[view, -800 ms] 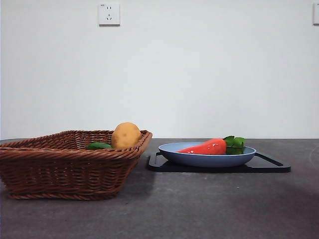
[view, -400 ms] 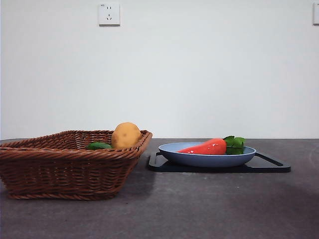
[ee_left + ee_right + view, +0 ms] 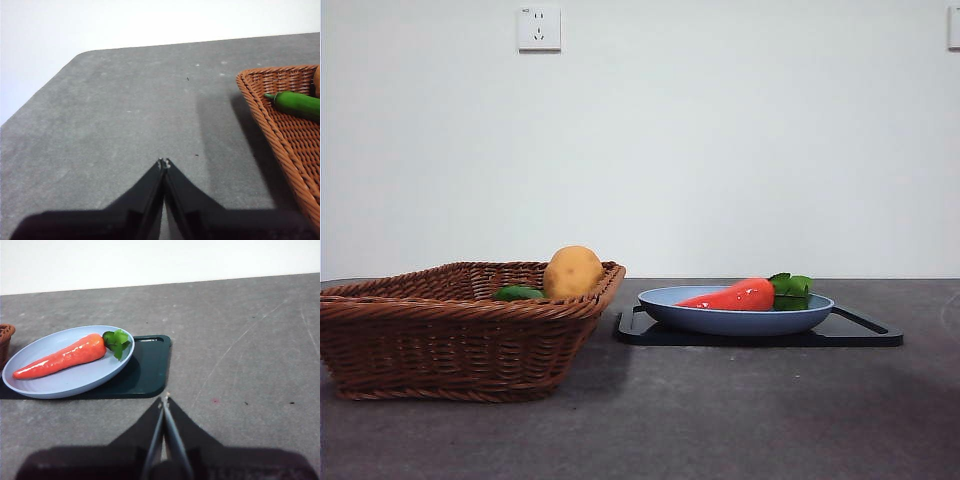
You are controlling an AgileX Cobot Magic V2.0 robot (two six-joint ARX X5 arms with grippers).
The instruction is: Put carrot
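Note:
The orange-red carrot (image 3: 734, 296) with green leaves lies in a blue plate (image 3: 735, 320) on a dark tray (image 3: 865, 330), right of the basket. It also shows in the right wrist view (image 3: 60, 356), on the plate (image 3: 75, 382). My right gripper (image 3: 164, 401) is shut and empty, off the tray's near corner, away from the carrot. My left gripper (image 3: 163, 163) is shut and empty over bare table beside the wicker basket (image 3: 285, 125). Neither gripper shows in the front view.
The brown wicker basket (image 3: 450, 340) stands at the left and holds a tan potato (image 3: 572, 271) and a small green vegetable (image 3: 519, 293), which also shows in the left wrist view (image 3: 297, 103). The grey table's edge (image 3: 40, 95) lies past the left gripper.

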